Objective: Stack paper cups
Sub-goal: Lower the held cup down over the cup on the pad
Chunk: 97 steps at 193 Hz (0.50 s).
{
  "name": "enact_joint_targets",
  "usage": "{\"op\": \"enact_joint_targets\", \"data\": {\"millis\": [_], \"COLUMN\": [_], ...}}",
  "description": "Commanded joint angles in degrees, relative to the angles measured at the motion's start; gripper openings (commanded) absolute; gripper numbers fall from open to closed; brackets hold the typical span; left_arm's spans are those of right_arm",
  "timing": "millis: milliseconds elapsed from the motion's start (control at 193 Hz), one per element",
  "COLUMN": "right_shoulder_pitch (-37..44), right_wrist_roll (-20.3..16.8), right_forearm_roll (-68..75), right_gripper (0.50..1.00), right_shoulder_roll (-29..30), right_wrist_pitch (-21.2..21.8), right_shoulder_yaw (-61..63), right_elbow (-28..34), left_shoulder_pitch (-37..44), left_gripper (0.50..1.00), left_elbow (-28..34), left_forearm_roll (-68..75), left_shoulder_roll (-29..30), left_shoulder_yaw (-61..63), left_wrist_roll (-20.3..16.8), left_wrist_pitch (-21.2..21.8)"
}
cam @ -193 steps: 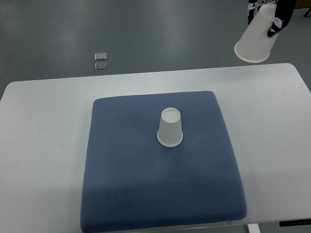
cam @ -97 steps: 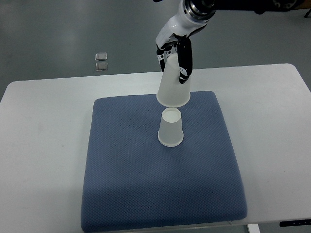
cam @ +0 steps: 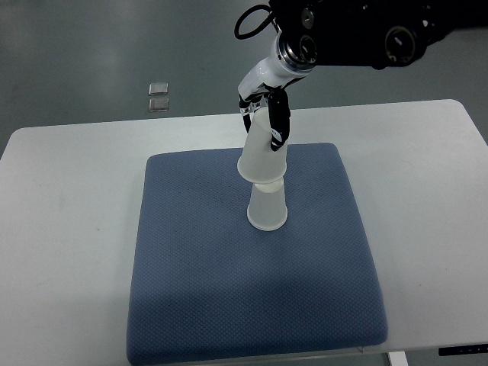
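Note:
A white paper cup [cam: 268, 208] stands upside down on the blue mat [cam: 198, 282], a little above its middle. A second white cup [cam: 260, 156], also mouth down and tilted, hangs over the first, its rim covering the standing cup's top. My right hand [cam: 265, 114] is shut on this upper cup, black fingers [cam: 277, 122] pressed along its side. The right arm comes in from the upper right edge. The left arm does not show.
The mat lies on a white table [cam: 61, 229] with bare surface on both sides. Two small square fittings [cam: 158, 96] sit on the grey floor beyond the table's far edge.
My right hand has carried the held cup from the upper right, leftward and down, until its rim sits over the top of the standing cup.

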Motion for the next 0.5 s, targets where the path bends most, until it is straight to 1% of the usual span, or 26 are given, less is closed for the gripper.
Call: {"op": "enact_joint_targets", "data": {"millis": [0, 186, 497], "right_shoulder_pitch": [-0.6, -2.0, -3.1], "right_wrist_roll": [0.0, 0.0, 0.0], "right_forearm_roll": [0.0, 0.1, 0.0], "right_gripper": [0.605, 0.609, 0.615], "right_shoulder_roll": [0.0, 0.0, 0.0], "right_wrist_pitch": [-0.1, -1.1, -1.5], "right_shoulder_yaw": [0.0, 0.2, -0.1], "right_elbow": [0.0, 0.0, 0.0], "left_shoulder_pitch": [0.0, 0.0, 0.0], "left_gripper": [1.000, 1.000, 1.000], "left_elbow": [0.0, 0.0, 0.0], "left_forearm_roll": [0.0, 0.0, 0.0], "left_shoulder_roll": [0.0, 0.0, 0.0], "left_shoulder_yaw": [0.0, 0.0, 0.0], "left_wrist_roll": [0.0, 0.0, 0.0], "left_wrist_pitch": [0.0, -0.1, 0.0]}}
